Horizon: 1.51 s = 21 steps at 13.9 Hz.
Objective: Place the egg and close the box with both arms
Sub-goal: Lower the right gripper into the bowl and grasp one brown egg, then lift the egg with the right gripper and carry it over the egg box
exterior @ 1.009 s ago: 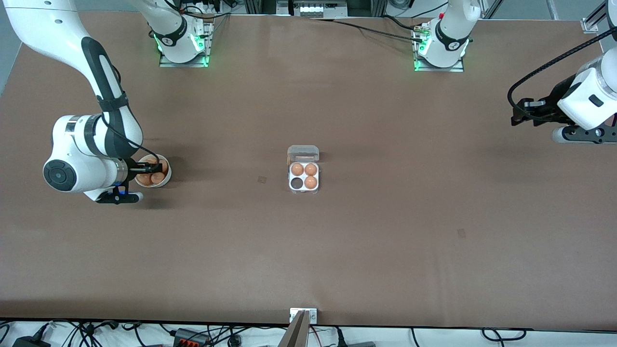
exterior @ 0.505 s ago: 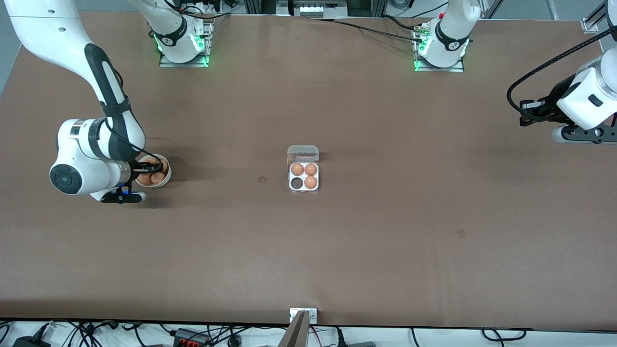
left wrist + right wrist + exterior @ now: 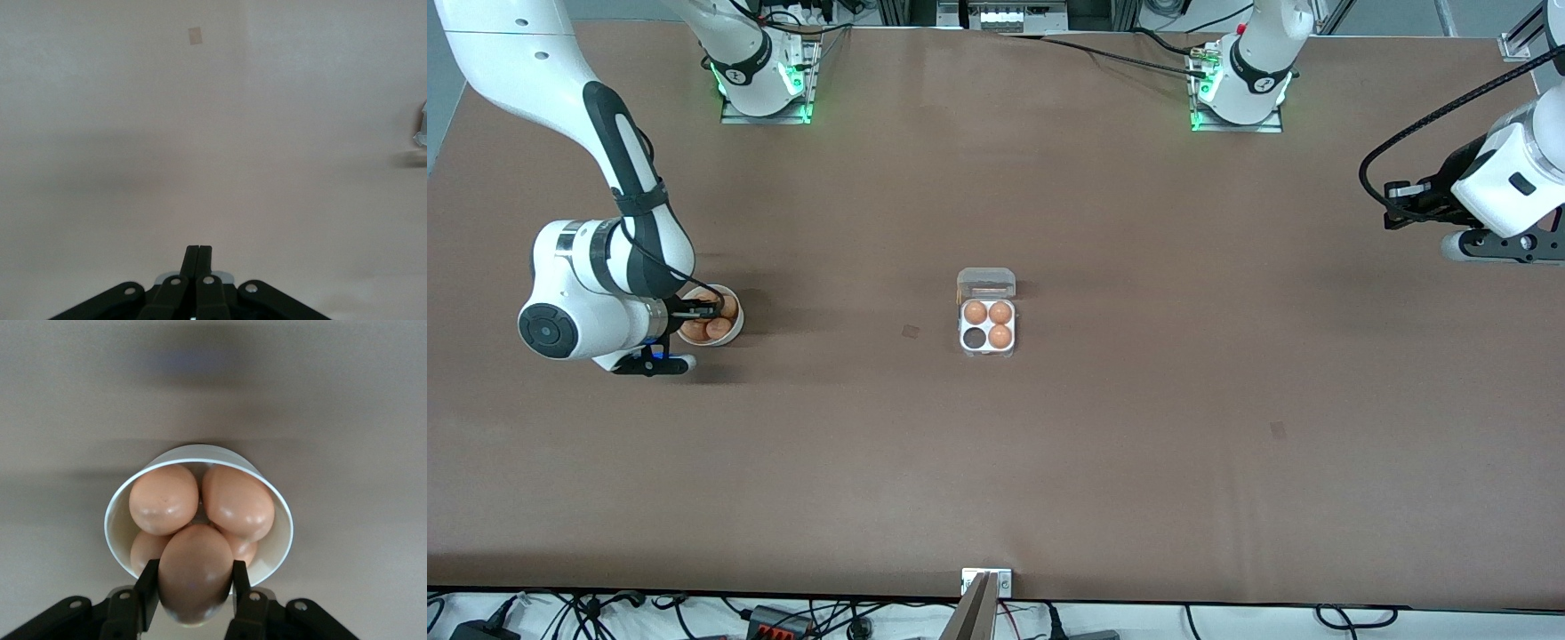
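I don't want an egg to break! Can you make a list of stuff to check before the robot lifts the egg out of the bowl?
1. Right gripper shut on the egg, a finger on each side: ok.
2. Egg gripped tightly enough not to slip: cannot tell.
3. Other eggs in the bowl won't be dragged along: cannot tell; they crowd against the held one.
4. Box lid open: ok.
5. One cell empty, nearer the front camera: ok.
6. Left gripper shut, empty, waiting at its end of the table, away from the box: ok.
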Motion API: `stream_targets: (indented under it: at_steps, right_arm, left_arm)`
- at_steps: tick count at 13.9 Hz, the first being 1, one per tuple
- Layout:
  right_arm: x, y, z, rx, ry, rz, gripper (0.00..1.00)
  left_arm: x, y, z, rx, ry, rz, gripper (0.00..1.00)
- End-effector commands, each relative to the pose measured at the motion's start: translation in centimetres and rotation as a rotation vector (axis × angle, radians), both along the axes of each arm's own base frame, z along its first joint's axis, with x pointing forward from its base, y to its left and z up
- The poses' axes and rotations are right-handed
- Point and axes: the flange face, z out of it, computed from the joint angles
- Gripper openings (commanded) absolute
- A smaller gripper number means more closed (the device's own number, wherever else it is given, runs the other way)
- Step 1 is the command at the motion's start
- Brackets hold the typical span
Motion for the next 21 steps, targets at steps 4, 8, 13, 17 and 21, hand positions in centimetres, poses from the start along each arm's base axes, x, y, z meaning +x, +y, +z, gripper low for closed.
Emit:
stream_targets:
  at_steps: [4,8,13,17,21]
  right_arm:
    - [2.2,0.3,4.6,0.012,-0.029,0.009,0.20]
    - [4.9,6.0,12.4,0.041,-0.046,0.078,0.18]
    - [5.1,21.2,13.7,0.170,-0.190,0.198,0.14]
    - [4.7,32.6,12.3,0.172,-0.278,0.172,0.14]
    - [0.7,41.6,9.3,0.155,-0.298,0.102,0.14]
  left_arm:
    - [-0.1,-0.2,0.6,0.007,0.009,-0.033,0.00]
    - [-0.1,-0.3,0.6,0.007,0.009,-0.032,0.00]
    - [-0.2,-0.4,0.6,0.008,0.010,-0.032,0.01]
    - [-0.3,-0.8,0.5,0.006,0.015,-0.040,0.01]
    - [-0.4,-1.0,0.4,0.005,0.028,-0.047,0.01]
